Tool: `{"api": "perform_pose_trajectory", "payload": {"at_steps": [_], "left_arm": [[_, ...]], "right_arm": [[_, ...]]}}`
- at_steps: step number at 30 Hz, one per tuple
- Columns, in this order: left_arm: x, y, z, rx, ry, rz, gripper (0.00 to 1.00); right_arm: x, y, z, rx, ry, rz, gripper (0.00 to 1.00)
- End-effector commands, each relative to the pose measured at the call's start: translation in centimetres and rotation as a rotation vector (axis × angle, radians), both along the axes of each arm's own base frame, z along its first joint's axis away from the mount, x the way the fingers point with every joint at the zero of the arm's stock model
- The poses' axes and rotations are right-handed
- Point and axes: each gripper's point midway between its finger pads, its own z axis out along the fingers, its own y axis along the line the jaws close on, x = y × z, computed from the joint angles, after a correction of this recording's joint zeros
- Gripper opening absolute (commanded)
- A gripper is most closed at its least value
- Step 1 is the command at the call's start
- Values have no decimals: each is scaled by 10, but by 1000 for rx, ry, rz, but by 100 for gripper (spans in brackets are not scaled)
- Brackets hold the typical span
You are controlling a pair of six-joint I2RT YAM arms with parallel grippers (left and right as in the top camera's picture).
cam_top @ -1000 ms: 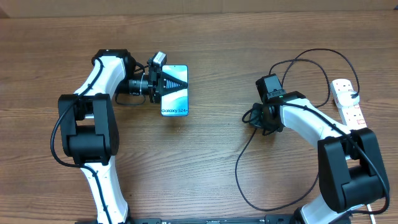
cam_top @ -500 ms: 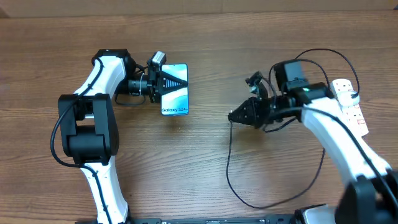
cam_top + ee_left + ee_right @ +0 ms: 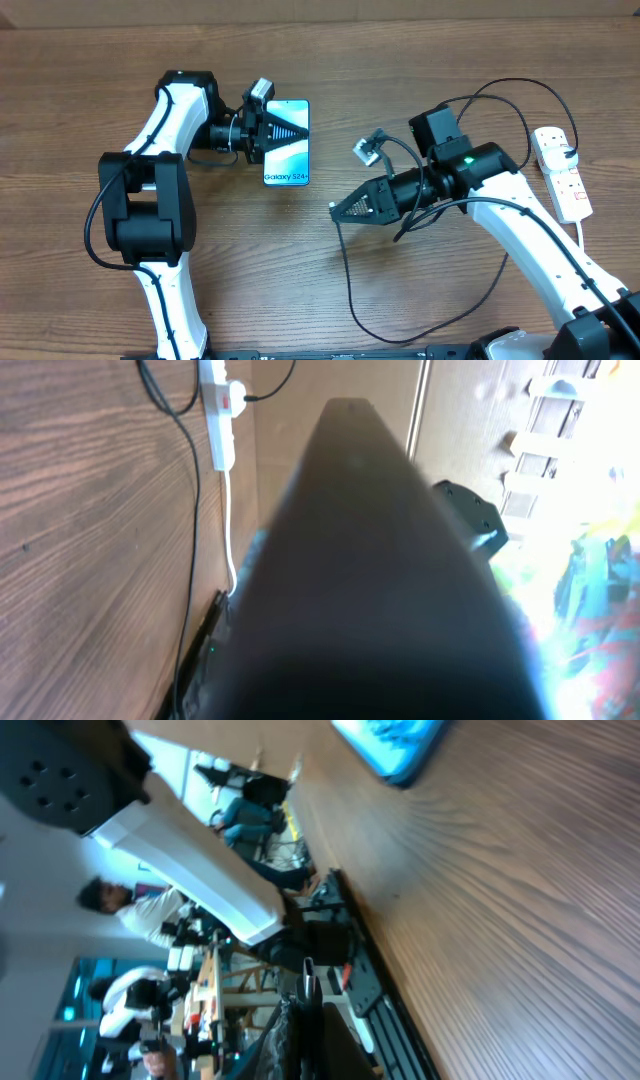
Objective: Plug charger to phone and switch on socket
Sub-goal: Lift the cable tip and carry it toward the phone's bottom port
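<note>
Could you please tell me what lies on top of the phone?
The left gripper, shut, reaches across the far half of the phone, its dark fingers covering the screen there. They hold the phone up off the table. The near half, with the Galaxy lettering, is uncovered.

Brown wood-grain table (image 3: pixel 80 60), matte, boards running side to side.

Left of centre, far half: phone (image 3: pixel 290 165) held up off the wood by the left gripper, screen up, light blue-teal, "Galaxy S24" lettering at its near short edge.

Right edge: white power strip (image 3: pixel 563 178) lying flat, long axis roughly front to back, red switches on top. Its thick white cord (image 3: pixel 592 245) trails toward the front.

Between them: thin black charger cable (image 3: pixel 348 285), its end held by the right gripper near the phone, one wide loose loop on the wood toward the front, another curving to the strip's far end.
</note>
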Motion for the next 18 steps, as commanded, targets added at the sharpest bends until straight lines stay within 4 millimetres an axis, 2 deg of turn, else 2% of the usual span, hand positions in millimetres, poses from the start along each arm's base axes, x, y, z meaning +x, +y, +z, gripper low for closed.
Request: {"api": "perform_pose_trajectory", "payload": {"at_steps": [1,6,10,18], "left_arm": [[1,-1,52,-50,-158,24,5],[1,-1,81,-52,-186,22,4],[4,-1,97,-51,-170,22,5],[5,-3,102,-49,-128,16,4]], "right_arm": [[-6,10,17,62,36,29,4],[11,18,26,79,67,-22,4],[22,24,36,101,67,-49,4],[29,33,48,136,48,-56,4]]}}
